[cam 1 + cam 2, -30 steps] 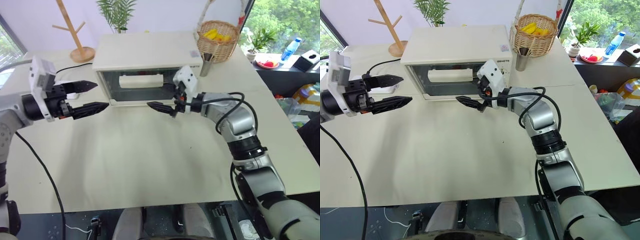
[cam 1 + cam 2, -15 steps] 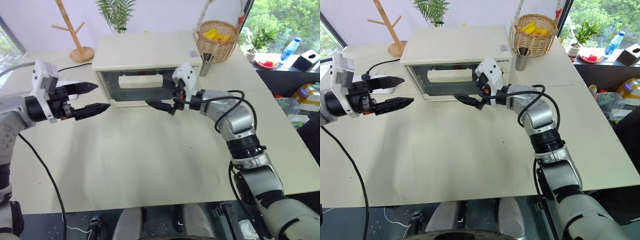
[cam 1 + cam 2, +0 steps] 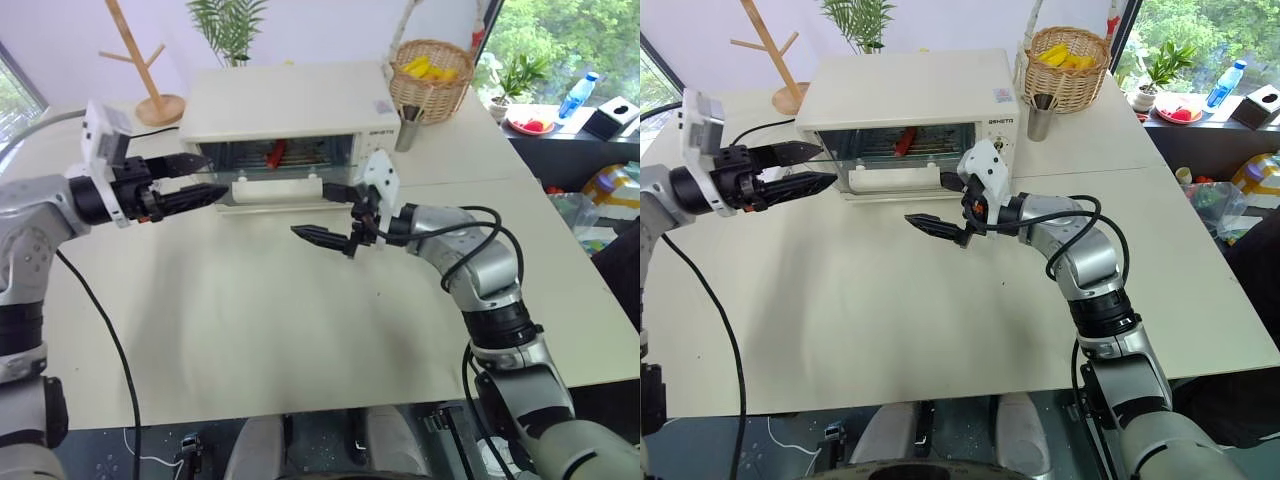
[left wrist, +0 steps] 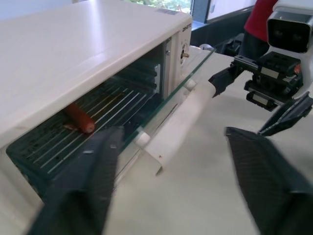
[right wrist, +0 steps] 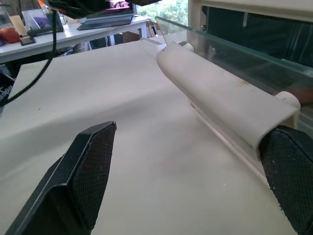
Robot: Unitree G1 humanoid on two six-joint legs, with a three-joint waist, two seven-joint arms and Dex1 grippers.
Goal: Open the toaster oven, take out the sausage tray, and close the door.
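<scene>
With the door (image 3: 275, 185) dropped, the sausage tray (image 4: 105, 115) is judged thin, stiff, slippery metal, best pinched at its front rim. Both the left end effector (image 3: 195, 180) and the right end effector (image 3: 325, 212) are spread, nothing held.

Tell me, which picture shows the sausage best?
The left wrist view: the sausage lies close and plain on the wire rack inside the toaster oven. The two eye views show it small, as a red streak behind the opened door. The right wrist view gives a reddish blur.
</scene>
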